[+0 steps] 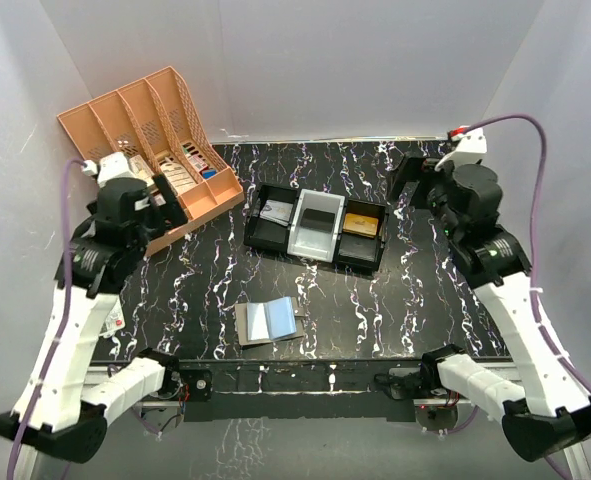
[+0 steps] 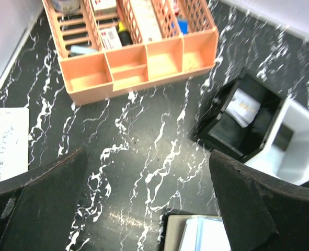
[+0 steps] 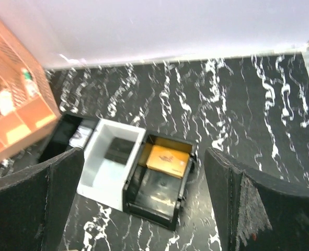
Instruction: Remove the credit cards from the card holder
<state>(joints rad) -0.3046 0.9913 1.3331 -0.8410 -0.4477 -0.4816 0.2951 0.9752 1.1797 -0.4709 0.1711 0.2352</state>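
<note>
The card holder (image 1: 268, 321) lies opened flat near the table's front edge, grey-blue inside up; its top corner shows in the left wrist view (image 2: 201, 232). An orange credit card (image 1: 360, 222) (image 3: 167, 161) lies in the right compartment of the black tray (image 1: 258, 236). A pale card (image 1: 274, 211) (image 2: 244, 108) lies in the left compartment and a dark one (image 1: 320, 218) in the middle white insert. My left gripper (image 1: 168, 203) (image 2: 148, 172) hangs open above bare table beside the organiser. My right gripper (image 1: 411, 182) (image 3: 141, 162) hangs open high at the right of the tray.
The big orange lattice organiser (image 1: 150, 140) (image 2: 138, 57) stands at the back left with small items in its slots. The white insert (image 3: 112, 157) fills the tray's middle compartment. Grey walls close in the table on three sides.
</note>
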